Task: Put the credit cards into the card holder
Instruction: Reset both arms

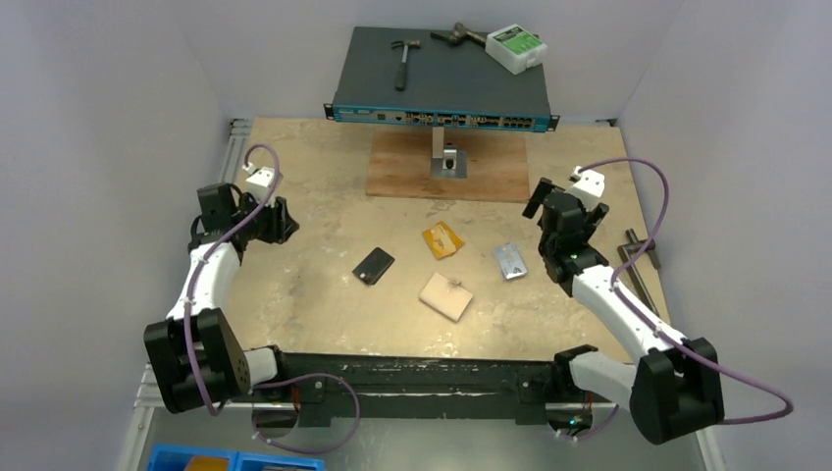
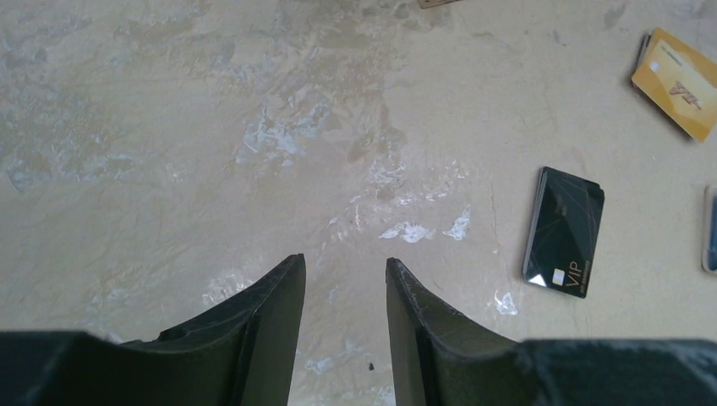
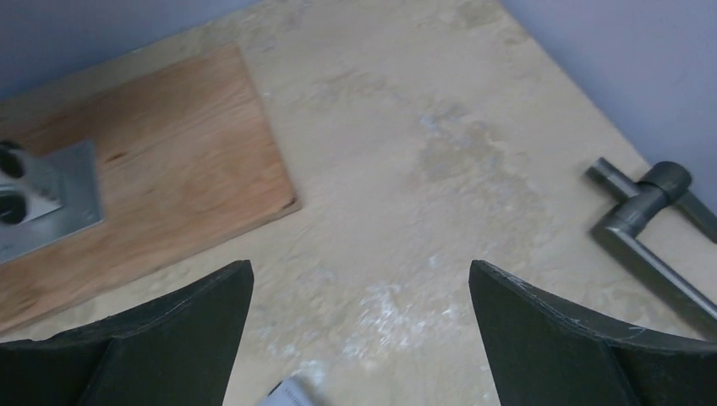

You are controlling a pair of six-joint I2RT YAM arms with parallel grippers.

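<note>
on the table point(image 1: 324, 294), closed card holder point(image 1: 446, 295)

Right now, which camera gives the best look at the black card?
Left wrist: the black card lies close and whole, its VIP lettering and chip readable. Top external shows the card small, a plain dark rectangle. Right wrist misses it.

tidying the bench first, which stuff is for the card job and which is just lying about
For the job: black card, orange-yellow card, silver card, card holder.
Lying about: hammer, network switch, wooden board, white box, metal lever.
</note>
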